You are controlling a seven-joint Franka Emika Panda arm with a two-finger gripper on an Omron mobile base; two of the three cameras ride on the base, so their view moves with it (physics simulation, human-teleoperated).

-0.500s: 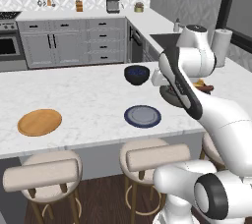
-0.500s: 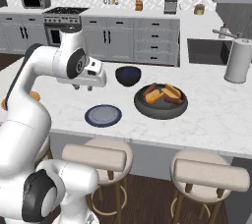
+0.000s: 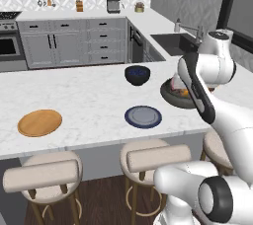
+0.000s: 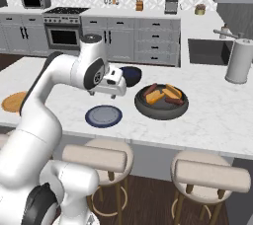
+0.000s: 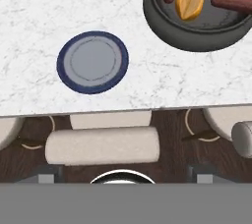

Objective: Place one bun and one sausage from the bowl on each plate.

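dark grey bowl (image 4: pixel 161 101) on the marble counter (image 4: pixel 212 115), right of the blue-rimmed plate (image 4: pixel 103 116); buns (image 4: pixel 156 96) and sausages (image 4: pixel 150 90) heaped inside, overlapping. both plates bare: blue-rimmed one near the counter's near edge, wooden plate (image 3: pixel 40 122) well apart on the far left.

risks, as judgement only:
- crowded bowl: could pinch a bun and a sausage together, or nudge a neighbour out over the low rim, since the pieces lie touching and crossed.
- soft bun, rounded sausage: could slip or roll from the fingers if caught near an end rather than across the middle.
- smaller dark blue bowl (image 4: pixel 129 76) just beyond the hand, near the big bowl: could be clipped on a swing across to the right.
- blue-rimmed plate close to the counter's edge above the stools (image 5: pixel 102 145): a rolling sausage could drop off if released off-centre or from too high.
- wooden plate a long reach away: more chance of losing a piece on the way.

gripper (image 4: pixel 114 87): hangs above the counter between blue-rimmed plate and small blue bowl, left of the big bowl; jaws spread wide, empty, touching nothing.
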